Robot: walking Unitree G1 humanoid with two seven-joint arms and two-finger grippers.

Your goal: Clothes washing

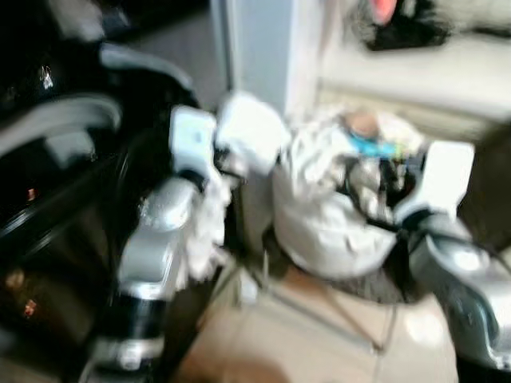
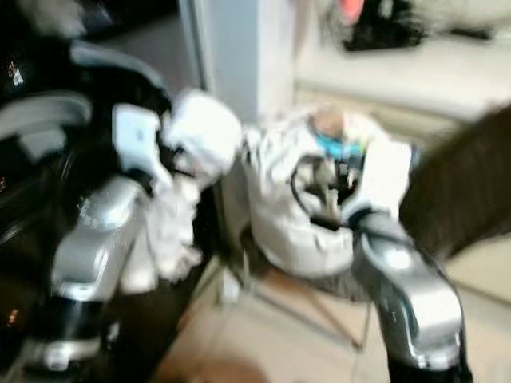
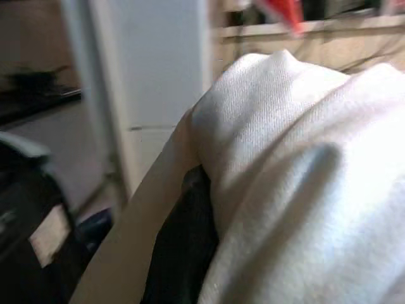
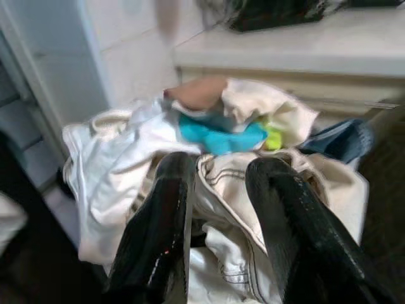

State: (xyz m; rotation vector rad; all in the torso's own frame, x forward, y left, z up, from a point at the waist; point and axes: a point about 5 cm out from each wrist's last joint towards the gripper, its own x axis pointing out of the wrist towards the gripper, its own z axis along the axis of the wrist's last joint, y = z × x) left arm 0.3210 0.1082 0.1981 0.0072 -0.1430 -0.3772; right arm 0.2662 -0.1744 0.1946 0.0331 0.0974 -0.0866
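My left gripper (image 1: 230,155) is raised beside the dark washing machine (image 1: 56,159) and is shut on a white garment (image 1: 251,132). Part of that garment hangs down along the arm. In the left wrist view the white garment (image 3: 297,164) covers most of one black finger (image 3: 183,253). My right gripper (image 4: 221,168) hovers open just over a heap of laundry (image 1: 327,215). Its two fingers straddle a cream garment (image 4: 228,209). A teal piece (image 4: 218,136) and a brown piece (image 4: 196,92) lie on top of the heap. The head views are blurred.
A white pillar (image 1: 259,48) stands behind the heap, and a pale ledge (image 1: 415,80) with dark things on it runs to the right. The heap seems to sit in a basket on a thin frame above the beige tiled floor (image 1: 319,343).
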